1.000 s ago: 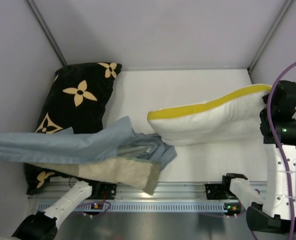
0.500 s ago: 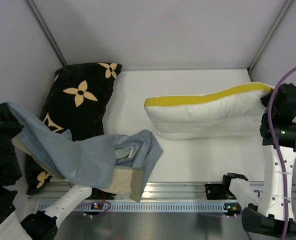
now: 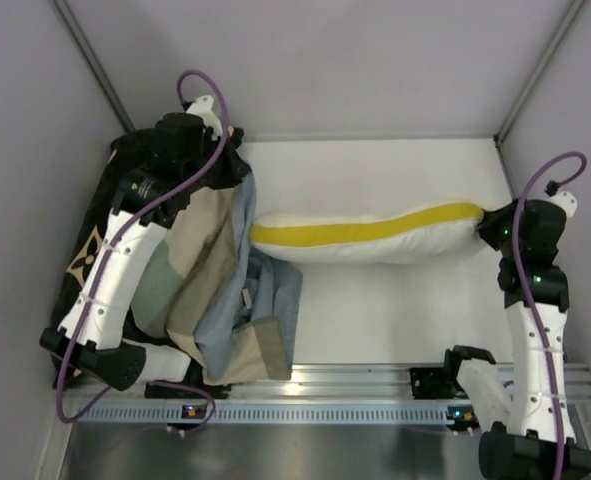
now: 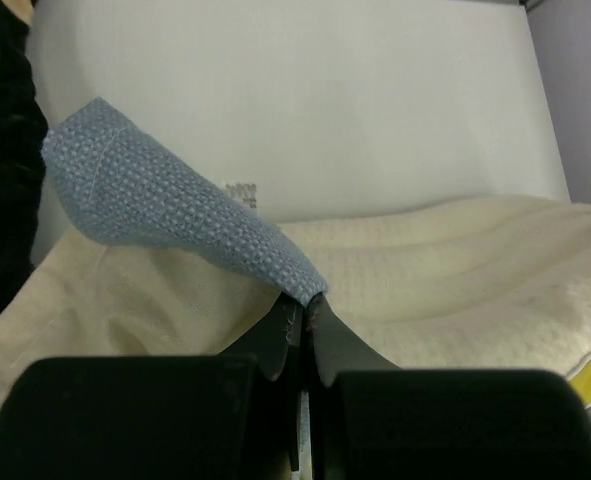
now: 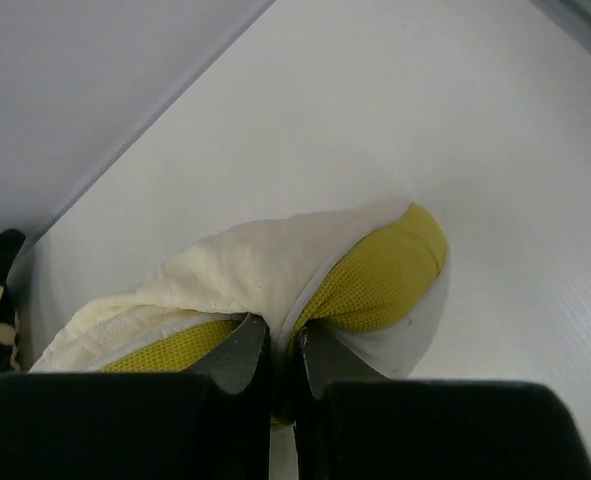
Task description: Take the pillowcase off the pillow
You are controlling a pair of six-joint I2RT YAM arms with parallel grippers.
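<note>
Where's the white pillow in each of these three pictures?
Top view: the pillow lies across the middle.
Left wrist view: lower right, behind a blue fold of the pillowcase.
Right wrist view: centre, its corner pinched in the right hand.
Shared landmark: its yellow band, seen in all three.

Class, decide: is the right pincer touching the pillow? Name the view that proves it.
Touching. The right wrist view shows the right pincer shut on the pillow, its yellow-banded edge pinched in the closed jaws.

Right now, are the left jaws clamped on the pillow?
No, the left gripper has its jaws shut on a blue-grey fold of the pillowcase; the pillow lies behind it.
</note>
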